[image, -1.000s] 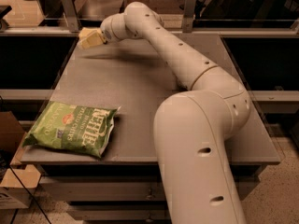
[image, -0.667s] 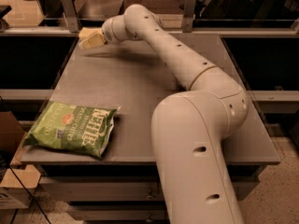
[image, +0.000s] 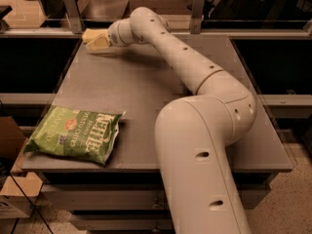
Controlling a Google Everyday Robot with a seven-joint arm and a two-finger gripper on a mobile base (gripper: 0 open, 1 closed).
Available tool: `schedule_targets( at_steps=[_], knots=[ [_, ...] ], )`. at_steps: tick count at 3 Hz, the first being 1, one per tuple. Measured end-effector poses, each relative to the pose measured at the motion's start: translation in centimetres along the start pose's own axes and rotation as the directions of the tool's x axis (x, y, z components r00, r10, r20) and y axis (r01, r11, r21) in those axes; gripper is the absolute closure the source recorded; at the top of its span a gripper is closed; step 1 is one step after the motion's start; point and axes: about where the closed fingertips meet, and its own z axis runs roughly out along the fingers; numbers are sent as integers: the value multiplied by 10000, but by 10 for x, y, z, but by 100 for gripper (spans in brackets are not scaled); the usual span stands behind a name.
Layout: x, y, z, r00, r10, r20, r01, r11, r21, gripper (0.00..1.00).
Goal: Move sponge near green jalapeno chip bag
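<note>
The green jalapeno chip bag [image: 75, 134] lies flat at the table's near left corner, with its white "Kettle" lettering facing up. My gripper [image: 95, 39] is at the far left corner of the table, low over the surface, far from the bag. A pale-yellow mass shows at its tip. My gripper is still wide open and just closing, so the sponge there is not held yet.
The grey table [image: 146, 91] has a raised rail with metal posts [image: 70, 4] along its far edge. My arm [image: 204, 145] fills the near right of the view and hides part of the table. A cardboard box [image: 9, 140] stands left of the table.
The near part of my arm has shifted slightly to the left. The gripper stays at the far left corner. The chip bag has not moved.
</note>
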Motion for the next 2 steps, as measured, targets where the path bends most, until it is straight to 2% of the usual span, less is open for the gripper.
schedule_targets(
  at_steps=[2],
  knots=[
    [3, -2, 0, 9999, 125, 15, -125, 9999, 20, 64]
  ],
)
